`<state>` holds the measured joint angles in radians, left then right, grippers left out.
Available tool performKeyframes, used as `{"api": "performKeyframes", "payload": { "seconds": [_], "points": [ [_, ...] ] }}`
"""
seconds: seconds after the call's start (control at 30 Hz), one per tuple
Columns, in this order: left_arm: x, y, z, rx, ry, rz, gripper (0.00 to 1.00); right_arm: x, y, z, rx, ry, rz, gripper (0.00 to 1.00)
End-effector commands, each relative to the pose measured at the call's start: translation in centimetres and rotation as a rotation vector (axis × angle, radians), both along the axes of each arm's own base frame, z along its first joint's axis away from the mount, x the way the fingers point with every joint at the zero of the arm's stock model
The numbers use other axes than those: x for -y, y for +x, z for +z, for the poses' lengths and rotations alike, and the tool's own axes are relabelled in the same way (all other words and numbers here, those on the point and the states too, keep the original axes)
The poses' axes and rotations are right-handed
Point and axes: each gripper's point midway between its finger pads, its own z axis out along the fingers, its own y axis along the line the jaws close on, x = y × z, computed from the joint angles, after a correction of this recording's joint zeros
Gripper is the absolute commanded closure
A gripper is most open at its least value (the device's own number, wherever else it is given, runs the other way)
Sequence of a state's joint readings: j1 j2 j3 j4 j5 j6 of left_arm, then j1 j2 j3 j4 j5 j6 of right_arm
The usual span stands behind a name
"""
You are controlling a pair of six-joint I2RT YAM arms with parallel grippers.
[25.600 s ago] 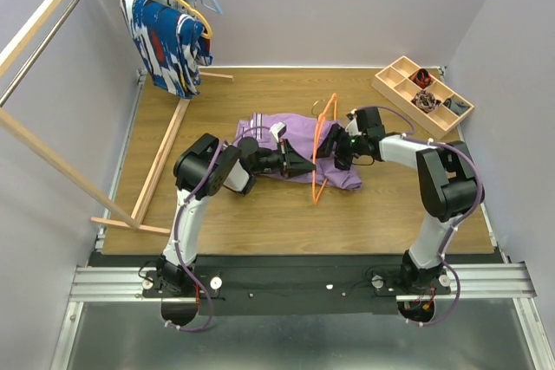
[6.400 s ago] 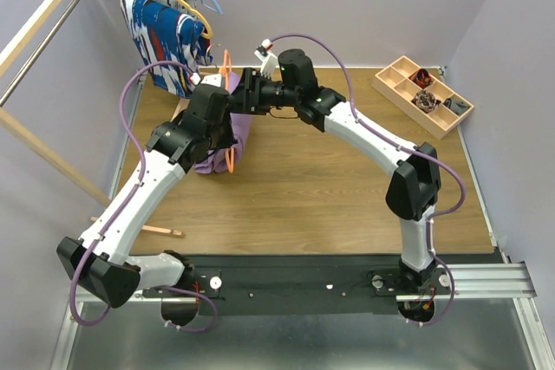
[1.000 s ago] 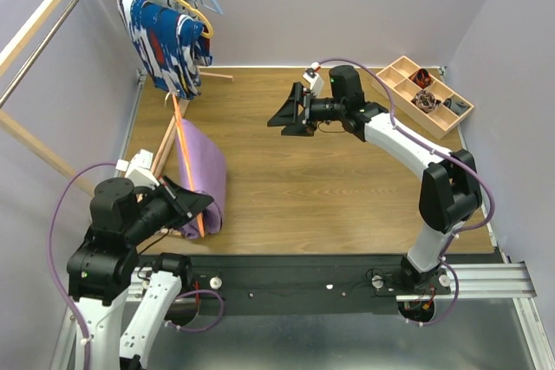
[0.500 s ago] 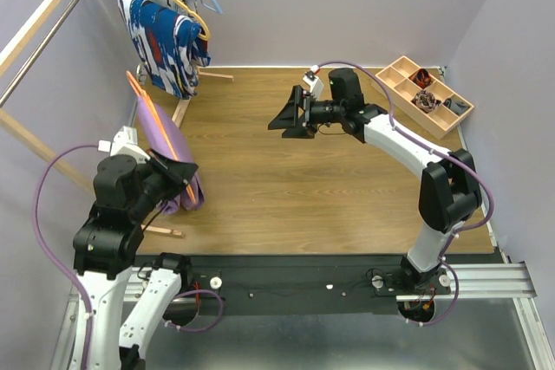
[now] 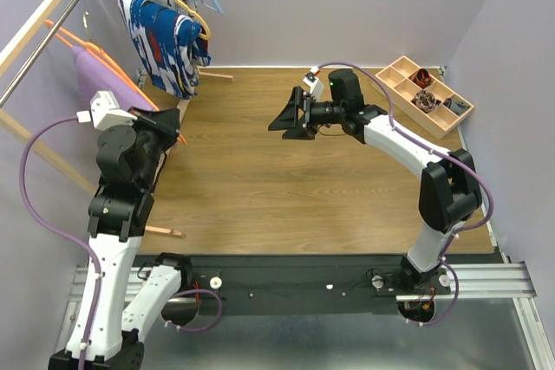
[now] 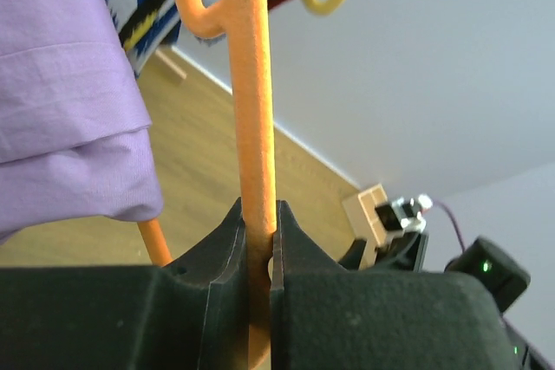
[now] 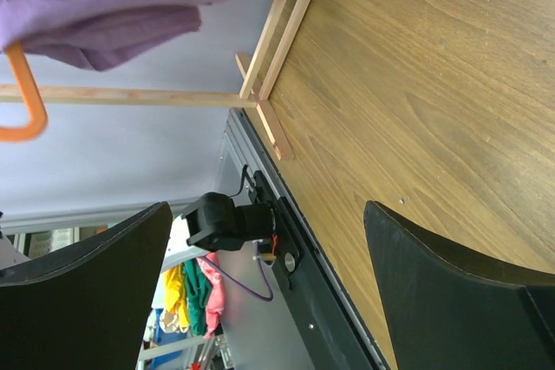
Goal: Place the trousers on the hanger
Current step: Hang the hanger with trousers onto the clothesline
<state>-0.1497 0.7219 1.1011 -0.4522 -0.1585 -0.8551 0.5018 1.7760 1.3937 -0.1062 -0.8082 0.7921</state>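
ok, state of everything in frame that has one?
left gripper, shut on the hanger
hanger, held up in the air beside the rack
trousers, draped over the hanger
right gripper, open, empty
patterned garment, hanging on the rack
tray, partly filled

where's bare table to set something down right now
The broad wood middle of the table, between the rack's foot on the left and the right arm, lies bare. Crowded: the back right corner with the tray, the back left under the patterned garment.
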Motion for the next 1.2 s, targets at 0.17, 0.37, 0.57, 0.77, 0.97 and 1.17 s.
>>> {"api": "performKeyframes", "payload": {
  "seconds": [0.17, 0.37, 0.57, 0.77, 0.97, 1.17],
  "points": [
    [-2.8, 2.3, 10.7, 0.339, -0.013, 0.17, 1.0, -0.5, 1.4, -0.4, -0.001, 0.001, 0.013, 0.0],
    [-2.7, 3.7, 12.0, 0.373, -0.07, 0.176, 1.0, -0.5, 2.3, -0.3, 0.003, 0.009, 0.019, 0.0],
    [-2.0, 5.8, 12.1, 0.368, -0.112, 0.173, 1.0, -0.4, 3.5, -0.6, 0.005, 0.016, 0.025, 0.0],
    [-2.0, 7.1, 11.9, 0.375, -0.206, 0.191, 1.0, 0.5, 5.4, -0.5, 0.01, 0.029, 0.013, 0.0],
    [-1.4, 8.4, 12.1, 0.378, -0.249, 0.202, 1.0, 1.2, 7.4, -0.2, 0.018, 0.054, 0.015, 0.0],
    [-1.3, 9.2, 12.7, 0.397, -0.295, 0.229, 1.0, 1.7, 9.1, -0.6, 0.001, 0.07, 0.014, 0.0]
  ]
}}
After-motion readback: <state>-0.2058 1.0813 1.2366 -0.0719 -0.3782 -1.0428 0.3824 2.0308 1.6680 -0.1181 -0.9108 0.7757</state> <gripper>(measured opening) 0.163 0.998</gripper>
